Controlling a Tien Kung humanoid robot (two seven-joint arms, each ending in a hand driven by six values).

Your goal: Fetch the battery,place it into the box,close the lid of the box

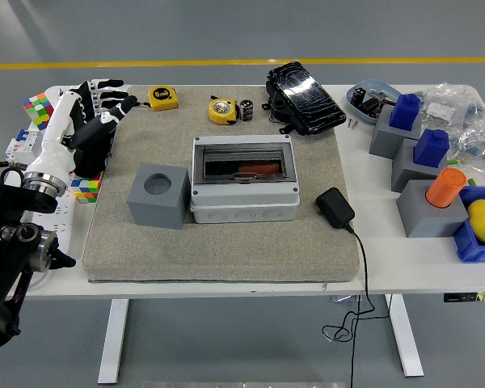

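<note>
A grey mat [226,234] covers the middle of the white table [388,267], with a black power adapter [335,207] lying at its right edge, cord trailing off the front. Just behind the mat's centre sits the grey box [243,179], its clear lid [242,162] down over a reddish item inside, long side running left to right. A grey cube with a round hole [158,195] stands just beside it on the left.

The robot's left hand [99,101] hangs over the mat's far-left corner, black-and-white fingers [107,83] spread loosely and gripping nothing, pointing toward the right, above colourful puzzle cubes [86,188].

Farther back, near the table's far edge, the battery [246,110], a small dark cylinder, stands beside a yellow tape measure [222,111]; it appears upright, its long axis vertical, though it is small in view. A second yellow tape measure [163,98] lies to the left, a black pack [305,97] to the right.

Grey blocks topped with blue and orange pieces [424,174] crowd the right side.
</note>
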